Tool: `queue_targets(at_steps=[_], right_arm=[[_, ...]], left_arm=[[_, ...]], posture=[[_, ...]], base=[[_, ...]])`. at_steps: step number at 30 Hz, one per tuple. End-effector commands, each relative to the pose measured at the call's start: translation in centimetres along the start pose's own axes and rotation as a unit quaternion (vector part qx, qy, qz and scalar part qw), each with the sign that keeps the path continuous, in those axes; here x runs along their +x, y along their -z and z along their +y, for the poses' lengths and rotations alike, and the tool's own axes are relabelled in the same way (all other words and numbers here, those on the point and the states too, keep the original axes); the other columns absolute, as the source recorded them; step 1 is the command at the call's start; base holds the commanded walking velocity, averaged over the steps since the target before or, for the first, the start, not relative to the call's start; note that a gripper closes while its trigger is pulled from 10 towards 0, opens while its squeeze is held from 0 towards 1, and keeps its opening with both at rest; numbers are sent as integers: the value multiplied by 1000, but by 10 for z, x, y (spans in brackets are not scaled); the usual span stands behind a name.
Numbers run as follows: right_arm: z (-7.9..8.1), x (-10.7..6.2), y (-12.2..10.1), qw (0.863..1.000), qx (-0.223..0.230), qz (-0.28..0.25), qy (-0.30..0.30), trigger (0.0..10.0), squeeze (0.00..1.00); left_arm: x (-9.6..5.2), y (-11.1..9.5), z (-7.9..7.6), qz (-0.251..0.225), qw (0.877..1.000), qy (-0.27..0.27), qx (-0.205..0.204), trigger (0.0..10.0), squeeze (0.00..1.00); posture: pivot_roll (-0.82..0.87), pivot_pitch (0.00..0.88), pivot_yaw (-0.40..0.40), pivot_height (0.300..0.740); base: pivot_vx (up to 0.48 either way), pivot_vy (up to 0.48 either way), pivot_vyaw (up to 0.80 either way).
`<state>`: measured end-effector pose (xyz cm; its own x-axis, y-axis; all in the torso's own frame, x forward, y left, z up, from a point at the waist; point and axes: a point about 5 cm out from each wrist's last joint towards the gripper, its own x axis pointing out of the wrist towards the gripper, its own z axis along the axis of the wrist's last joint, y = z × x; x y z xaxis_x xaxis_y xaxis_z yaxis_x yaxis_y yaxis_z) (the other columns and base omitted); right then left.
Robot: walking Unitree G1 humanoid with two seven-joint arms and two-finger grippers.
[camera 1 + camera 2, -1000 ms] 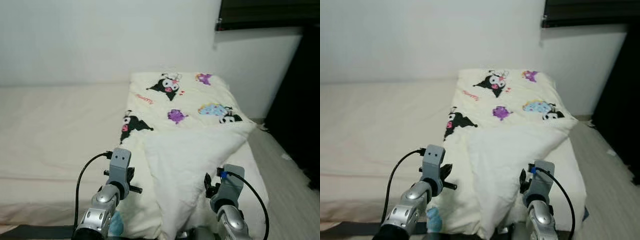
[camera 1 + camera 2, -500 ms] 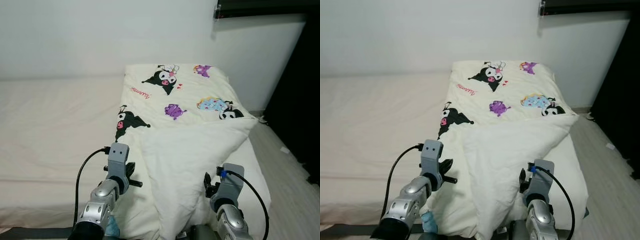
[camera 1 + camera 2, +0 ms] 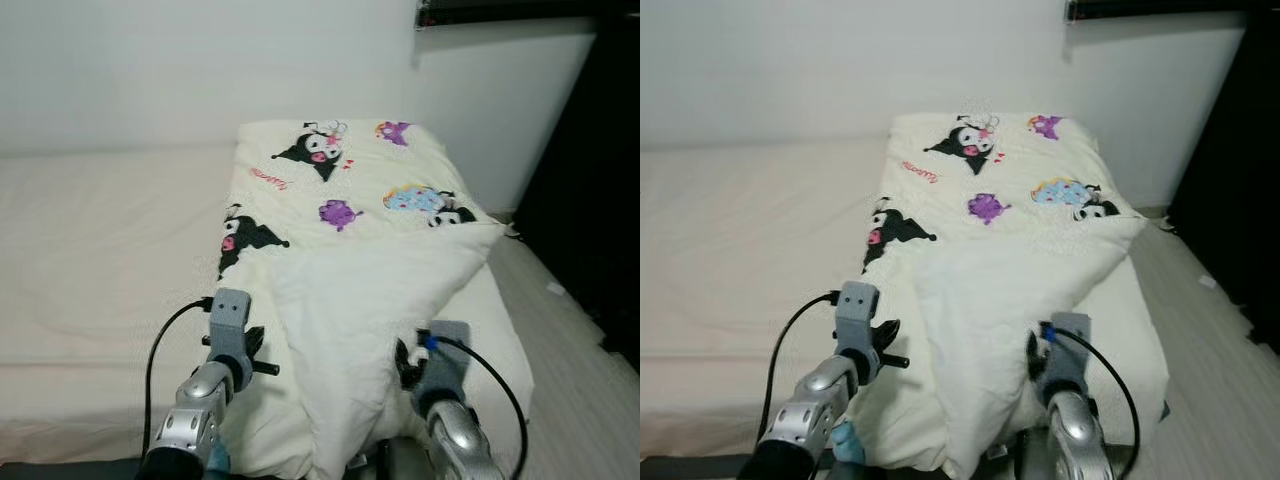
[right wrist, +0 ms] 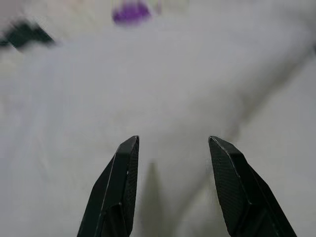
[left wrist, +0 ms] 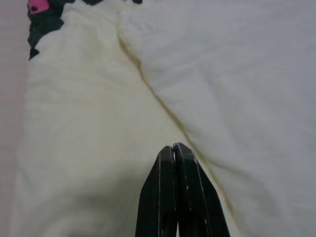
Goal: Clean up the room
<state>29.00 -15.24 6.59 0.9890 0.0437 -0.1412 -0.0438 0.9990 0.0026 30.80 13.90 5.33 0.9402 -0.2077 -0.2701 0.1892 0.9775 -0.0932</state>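
**Cartoon-print quilt seen folded back on bed, both grippers held low over it**

A cream quilt [image 3: 340,230], printed with black, purple and blue cartoon figures, is seen spread along the right part of a wide bed [image 3: 90,250] that is set against a white wall [image 3: 200,70]. One corner of the quilt is turned over on itself, so that its plain white underside [image 3: 360,300] is shown as a broad triangular flap across the near half. Pale wooden floor [image 3: 560,350] is seen to the right of the bed, beside a dark panel [image 3: 600,200] at the picture's edge.

The left gripper [image 5: 174,148] is held low over the quilt, just beside the edge of the folded flap; its two black fingers [image 5: 160,197] are pressed together, and whether any cloth is pinched between them cannot be told from the wrist view. The silver left arm [image 3: 195,420] is seen rising from the lower edge of the head view, with a black cable looped beside it.

The right gripper [image 4: 173,143] is pointed at the white flap, its fingers [image 4: 121,182] spread apart with nothing caught between them. The right arm [image 3: 450,400] is seen near the lower edge of the flap, at the near right part of the bed.
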Motion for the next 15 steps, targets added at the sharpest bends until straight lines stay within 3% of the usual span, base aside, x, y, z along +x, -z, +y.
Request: queue_targets(at_steps=[1, 3, 4, 5, 6, 7, 9, 15], right_arm=[[7, 1, 3, 1000, -12, 3, -20, 10000, 0], [16, 16, -3, 998, -41, 2, -57, 10000, 0], [20, 23, -6, 996, -53, 4, -78, 10000, 55], [20, 23, -6, 996, -53, 4, -78, 10000, 55], [24, 32, -10, 994, -62, 6, -93, 10000, 933], [26, 38, -14, 993, -63, 8, -104, 10000, 1000], [29, 53, -22, 989, -78, 23, -125, 10000, 1000], [32, 65, -32, 984, -95, 33, -146, 10000, 1000]], left_arm=[[-3, -5, 10, -15, 1000, -17, 7, 10000, 0], [-7, -10, 20, -28, 999, -36, 8, 10000, 0], [-9, -14, 25, -38, 998, -45, 7, 10000, 0], [-9, -14, 25, -38, 998, -45, 7, 10000, 0], [-12, -18, 31, -46, 997, -54, 8, 10000, 0], [-14, -22, 34, -53, 997, -61, 11, 10000, 0], [-23, -33, 42, -81, 994, -67, 31, 10000, 0], [-37, -50, 49, -120, 990, -65, 47, 10000, 0]], posture=[[-74, 98, 8, 570], [-62, 113, 0, 570], [-52, 124, -4, 570], [-52, 124, -4, 570], [-36, 138, -10, 570], [-21, 151, -16, 570], [30, 182, -24, 570], [81, 216, -35, 570]], base=[[0, 0, 0], [0, 0, 0], [0, 0, 0], [0, 0, 0], [0, 0, 0], [0, 0, 0], [0, 0, 0], [0, 0, 0]])
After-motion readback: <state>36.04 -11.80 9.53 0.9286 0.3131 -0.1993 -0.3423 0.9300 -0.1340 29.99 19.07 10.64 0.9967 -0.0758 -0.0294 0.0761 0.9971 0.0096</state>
